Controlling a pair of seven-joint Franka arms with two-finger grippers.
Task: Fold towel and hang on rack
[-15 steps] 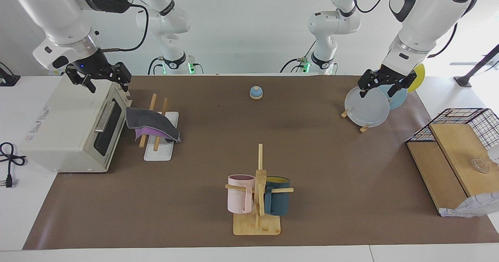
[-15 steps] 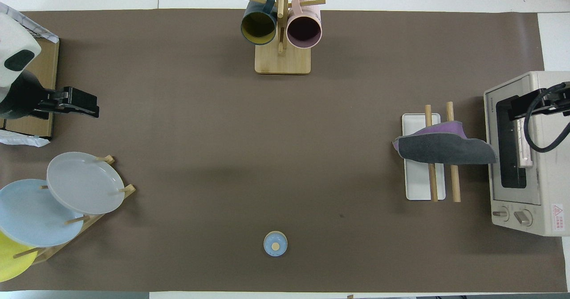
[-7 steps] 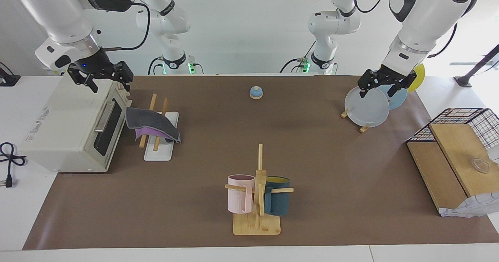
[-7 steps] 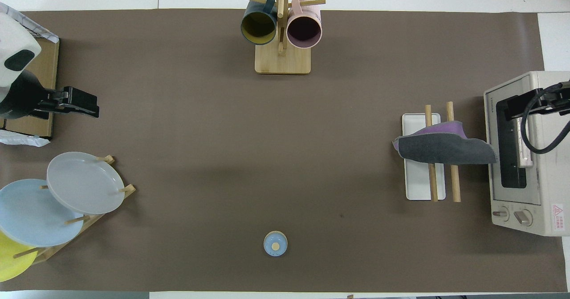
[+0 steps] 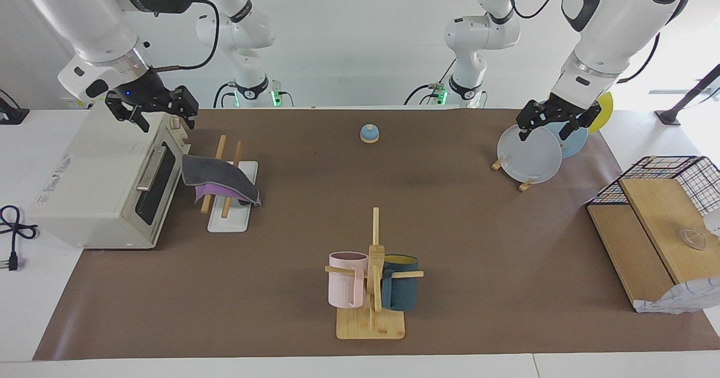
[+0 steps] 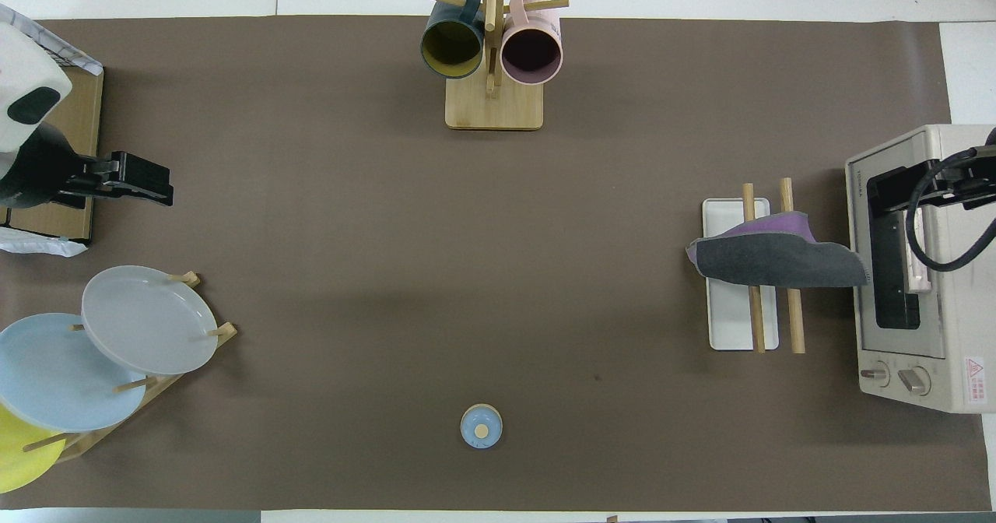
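Observation:
The towel hangs folded over the rack's two wooden rods, dark grey face up with a purple edge showing below; it also shows in the overhead view. The rack stands on its white base beside the toaster oven's door. My right gripper is open and empty in the air over the oven's top front edge, apart from the towel; it also shows in the overhead view. My left gripper is open and empty and waits above the plate stand, seen in the overhead view too.
A toaster oven stands at the right arm's end. A bamboo mug stand with two mugs stands far from the robots. A plate stand and a wire basket with boards are at the left arm's end. A small blue knob lies near the robots.
My right gripper has drifted a little over the oven toward the middle of the table. The towel, rack and left arm have not moved.

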